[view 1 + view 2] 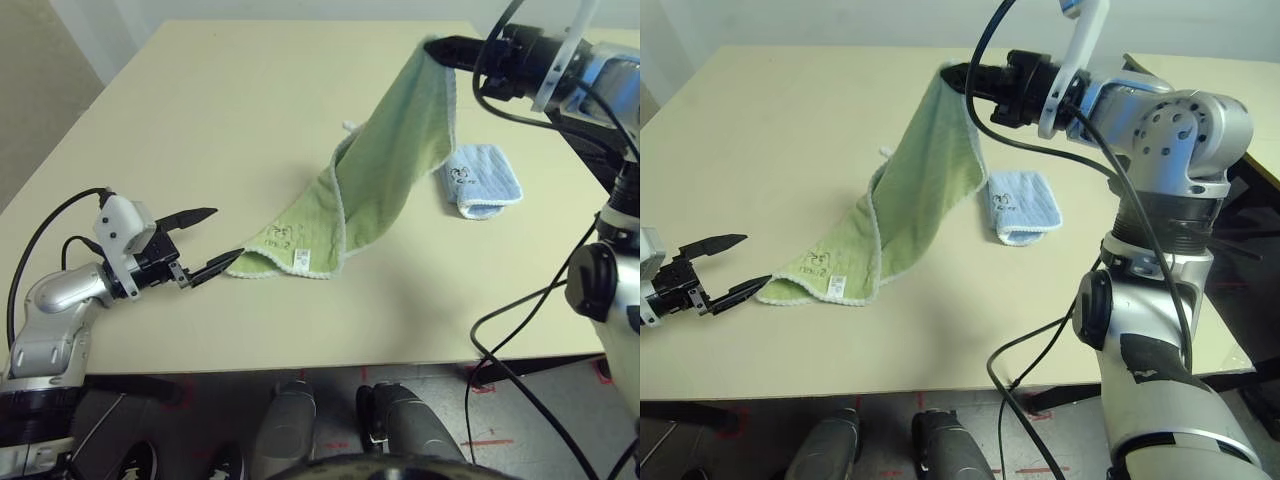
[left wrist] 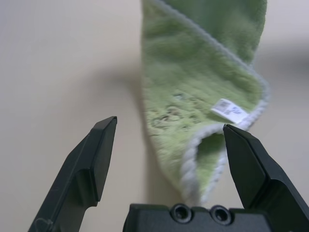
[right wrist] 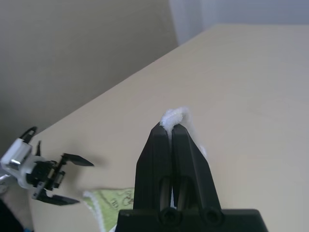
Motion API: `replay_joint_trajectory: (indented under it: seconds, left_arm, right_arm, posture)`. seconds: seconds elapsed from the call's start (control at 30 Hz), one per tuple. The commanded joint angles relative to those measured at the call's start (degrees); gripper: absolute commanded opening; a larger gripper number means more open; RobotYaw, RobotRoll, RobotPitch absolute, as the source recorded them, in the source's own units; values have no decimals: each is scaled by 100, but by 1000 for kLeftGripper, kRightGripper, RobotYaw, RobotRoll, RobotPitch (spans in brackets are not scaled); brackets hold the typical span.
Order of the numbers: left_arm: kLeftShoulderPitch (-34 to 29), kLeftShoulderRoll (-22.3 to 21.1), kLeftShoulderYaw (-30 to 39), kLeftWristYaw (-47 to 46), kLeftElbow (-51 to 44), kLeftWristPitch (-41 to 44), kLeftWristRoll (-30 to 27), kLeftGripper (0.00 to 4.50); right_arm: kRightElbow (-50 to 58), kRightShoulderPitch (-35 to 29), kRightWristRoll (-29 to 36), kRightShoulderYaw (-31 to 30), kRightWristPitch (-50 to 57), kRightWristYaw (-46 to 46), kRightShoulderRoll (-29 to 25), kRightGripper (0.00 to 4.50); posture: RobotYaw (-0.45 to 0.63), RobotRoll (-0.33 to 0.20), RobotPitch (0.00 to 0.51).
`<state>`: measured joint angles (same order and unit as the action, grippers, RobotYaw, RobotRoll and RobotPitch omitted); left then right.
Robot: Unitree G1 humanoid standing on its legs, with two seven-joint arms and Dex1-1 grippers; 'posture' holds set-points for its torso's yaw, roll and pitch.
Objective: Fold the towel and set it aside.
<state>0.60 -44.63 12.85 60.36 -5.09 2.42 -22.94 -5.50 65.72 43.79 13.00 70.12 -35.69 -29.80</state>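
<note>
left gripper (image 1: pixel 207 246): down low at the near left of the table (image 1: pixel 200 130), fingers spread wide with nothing between them. The lower finger's tip sits right by the near end of the towel; can't tell if it's actually touching.

towel (image 1: pixel 385 170): yellow-green one, half up in the air. The near end lies on the table with the white edging curled over, a little white tag (image 2: pixel 229 109) and the dark printed drawing facing up. From there it climbs in a twisted strip towards the far right. There's also a small white loop poking out at the fold mid-way.

blue towel (image 1: pixel 482 180): smaller light blue one, folded, lying flat on the table just right of the hanging green cloth, close beside it.

right gripper (image 1: pixel 432 48): furthest back and highest, held well above the table, fingers pinched tight on the top corner of the towel, with a bit of white edging (image 3: pixel 175 116) sticking out past the fingertips.
</note>
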Motion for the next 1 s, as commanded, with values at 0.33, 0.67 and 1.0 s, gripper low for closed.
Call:
replay_joint_trajectory:
  seconds: [0.33,0.67,1.0]
  left_arm:
    - [639,380,-1841,-914,-1080,879,1318,4500]
    - [767,906,-2464,-1418,-665,1195,1958,4460]
    - [1040,1409,-2736,-1474,-298,1233,2003,4460]
  right_arm:
    - [260,-342,104,-45,10,86,59,15]
    - [383,-436,86,-110,-17,71,45,0]
    - [453,-463,88,-153,-35,22,36,0]
  posture:
    - [129,0,103]
    - [120,0,101]
    - [117,0,97]
